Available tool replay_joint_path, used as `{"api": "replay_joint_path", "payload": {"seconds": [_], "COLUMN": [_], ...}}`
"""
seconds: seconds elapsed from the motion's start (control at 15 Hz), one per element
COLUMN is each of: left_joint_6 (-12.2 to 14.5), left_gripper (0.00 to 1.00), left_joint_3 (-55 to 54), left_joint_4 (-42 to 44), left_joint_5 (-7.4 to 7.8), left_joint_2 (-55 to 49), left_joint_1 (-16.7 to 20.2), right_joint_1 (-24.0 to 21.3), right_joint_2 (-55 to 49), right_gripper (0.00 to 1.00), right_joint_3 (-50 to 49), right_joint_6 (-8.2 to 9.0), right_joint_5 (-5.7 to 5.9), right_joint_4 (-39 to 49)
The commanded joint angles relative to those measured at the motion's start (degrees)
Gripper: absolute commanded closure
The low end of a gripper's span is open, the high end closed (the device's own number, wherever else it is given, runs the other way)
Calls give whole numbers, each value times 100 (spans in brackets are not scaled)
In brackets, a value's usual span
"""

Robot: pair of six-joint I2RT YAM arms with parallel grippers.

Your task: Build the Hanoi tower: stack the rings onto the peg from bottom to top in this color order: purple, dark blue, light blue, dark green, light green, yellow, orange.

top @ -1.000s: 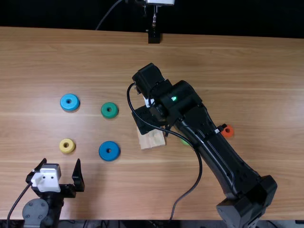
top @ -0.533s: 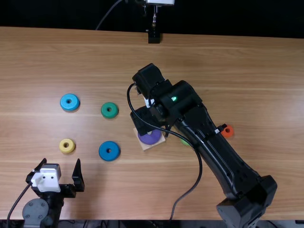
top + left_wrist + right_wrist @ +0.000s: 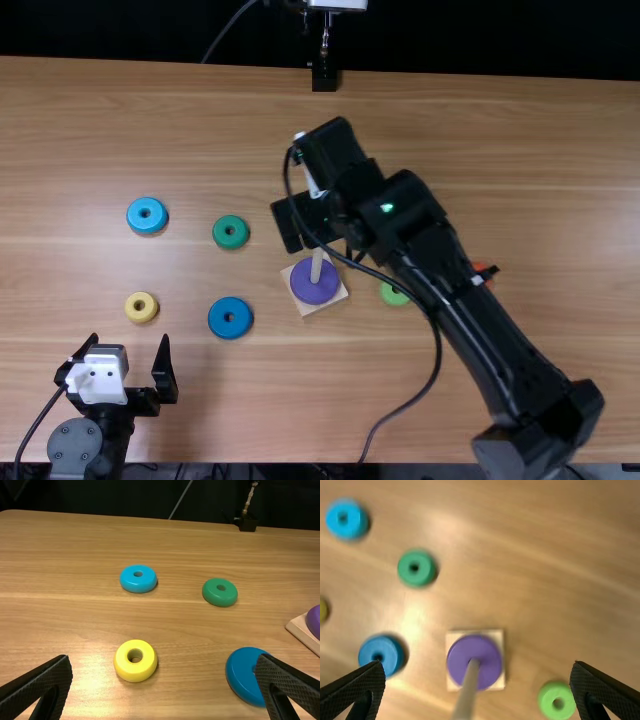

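Purple ring [image 3: 305, 291] is on the peg [image 3: 317, 261], flat on its wooden base [image 3: 499, 682]! Right gripper [image 3: 315, 228] hovers by the peg, fingers spread; left gripper [image 3: 129, 340], well left of it, gapes too. Dark blue ring [image 3: 230, 318] lies left of the peg.

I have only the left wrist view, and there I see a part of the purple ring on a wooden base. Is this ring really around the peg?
Observer: Yes, the peg stands up through the hole of the purple ring.
Operator: Thank you. And the right gripper, is it holding some other ring?
Observer: No, it is open and holds no ring.
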Motion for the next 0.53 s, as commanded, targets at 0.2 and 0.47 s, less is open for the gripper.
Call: {"api": "replay_joint_path", "payload": {"seconds": [0.2,0.47], "left_joint_6": [60,60], "left_gripper": [0,0], "left_joint_3": [-596,-596], "left_joint_4": [-459,-459], "left_joint_5": [-19,-19], "left_joint_2": [-62,-62], "left_joint_1": [64,64], "right_joint_1": [-959,-1847], "right_joint_2": [-1574,-3094], "right_gripper": [0,0], "right_joint_3": [-1521,-3595], "right_joint_6": [24,-8], "right_joint_5": [131,162], "right_joint_4": [1597,3053]}}
